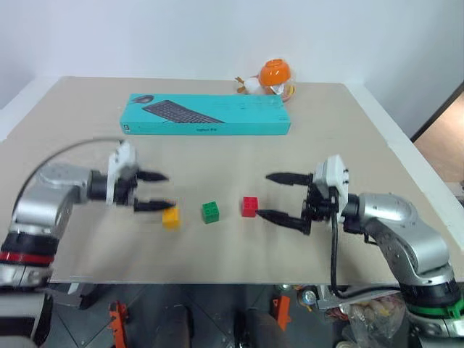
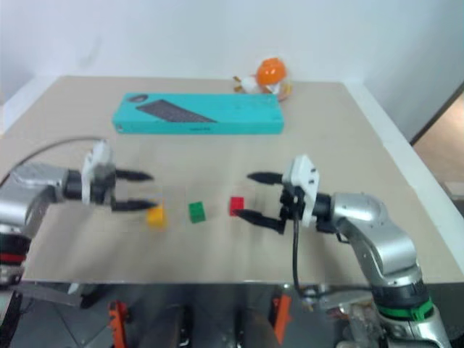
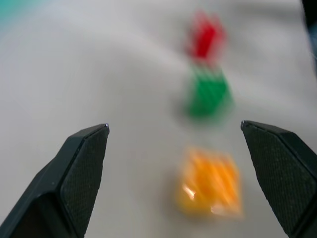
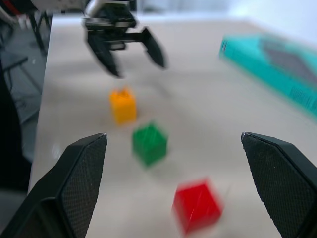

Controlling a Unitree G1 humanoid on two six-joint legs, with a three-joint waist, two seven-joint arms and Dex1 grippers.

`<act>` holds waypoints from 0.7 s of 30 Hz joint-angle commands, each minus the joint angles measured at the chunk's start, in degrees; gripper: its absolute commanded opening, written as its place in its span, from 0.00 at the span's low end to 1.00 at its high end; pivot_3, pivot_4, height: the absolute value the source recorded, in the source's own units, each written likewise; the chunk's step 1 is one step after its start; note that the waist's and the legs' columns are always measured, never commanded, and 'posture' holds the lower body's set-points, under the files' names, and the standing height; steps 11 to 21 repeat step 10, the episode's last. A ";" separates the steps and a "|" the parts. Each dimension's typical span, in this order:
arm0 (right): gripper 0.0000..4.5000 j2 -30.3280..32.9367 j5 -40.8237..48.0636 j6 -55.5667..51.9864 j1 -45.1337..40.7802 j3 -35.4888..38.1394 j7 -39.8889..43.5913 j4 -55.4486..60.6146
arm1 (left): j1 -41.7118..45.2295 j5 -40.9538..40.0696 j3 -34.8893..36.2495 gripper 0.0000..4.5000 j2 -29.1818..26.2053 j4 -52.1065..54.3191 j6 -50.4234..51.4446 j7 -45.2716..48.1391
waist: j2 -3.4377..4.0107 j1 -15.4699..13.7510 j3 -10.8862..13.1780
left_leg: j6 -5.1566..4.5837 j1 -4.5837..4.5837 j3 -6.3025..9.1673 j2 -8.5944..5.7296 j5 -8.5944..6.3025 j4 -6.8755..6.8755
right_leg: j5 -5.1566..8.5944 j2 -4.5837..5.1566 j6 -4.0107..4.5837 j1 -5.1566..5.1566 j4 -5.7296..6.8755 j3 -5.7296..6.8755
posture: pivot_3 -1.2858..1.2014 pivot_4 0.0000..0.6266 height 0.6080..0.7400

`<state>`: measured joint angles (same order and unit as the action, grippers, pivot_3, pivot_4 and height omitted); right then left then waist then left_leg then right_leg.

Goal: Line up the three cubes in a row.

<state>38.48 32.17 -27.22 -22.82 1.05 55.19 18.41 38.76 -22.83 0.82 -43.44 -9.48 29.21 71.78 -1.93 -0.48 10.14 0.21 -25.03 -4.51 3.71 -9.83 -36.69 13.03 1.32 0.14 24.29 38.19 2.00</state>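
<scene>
A: Where were the three cubes?
B: They lay on the bench [image 1: 217,250] in one row, near its front edge. The yellow cube [image 1: 171,217] was at the robot's left, the green cube [image 1: 210,212] in the middle, the red cube [image 1: 250,206] at the right. They were near each other but did not touch.

A: And the left gripper [image 1: 152,191]?
B: Its fingers stood wide open and held nothing. It pointed toward the row, just beside the yellow cube; the lower finger [image 1: 154,206] was close to that cube, but I could not tell if it touched.

A: The right gripper [image 1: 278,196]?
B: Also open and empty. It pointed from the other side, with its lower finger [image 1: 279,217] just beside the red cube.

A: Anything else on the bench?
B: A teal box [image 1: 206,114] with a keyboard picture lay farther back, and an orange and white toy [image 1: 271,76] stood behind its right end
</scene>
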 commanded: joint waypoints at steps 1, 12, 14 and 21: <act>1.00 -2.18 -2.73 4.14 -3.02 1.19 -1.63 -7.33 | 1.27 2.56 0.88 0.98 4.34 -3.44 -3.96 -7.63 | 0.01 0.01 -0.03 | 0.00 0.03 -0.03 -0.04 0.00 0.01 | -0.02 0.02 -0.06 -0.04 -0.02 -0.05 | 0.52 0.24 1.00; 1.00 -6.64 -10.92 15.71 -11.22 0.39 -2.49 -28.49 | 0.81 11.09 -1.86 0.98 13.18 -12.34 -19.37 -17.73 | 0.00 0.04 0.00 | 0.00 -0.10 -0.25 -0.04 0.00 0.07 | -0.16 -0.05 -0.31 0.12 -0.02 -0.09 | 0.52 0.24 1.00; 1.00 -6.64 -10.92 15.71 -11.22 0.39 -2.49 -28.49 | 0.81 11.09 -1.86 0.98 13.18 -12.34 -19.37 -17.73 | 0.00 0.04 0.00 | 0.00 -0.10 -0.25 -0.04 0.00 0.07 | -0.16 -0.05 -0.31 0.12 -0.02 -0.09 | 0.52 0.24 1.00; 1.00 -6.64 -10.92 15.71 -11.22 0.39 -2.49 -28.49 | 0.81 11.09 -1.86 0.98 13.18 -12.34 -19.37 -17.73 | 0.00 0.04 0.00 | 0.00 -0.10 -0.25 -0.04 0.00 0.07 | -0.16 -0.05 -0.31 0.12 -0.02 -0.09 | 0.52 0.24 1.00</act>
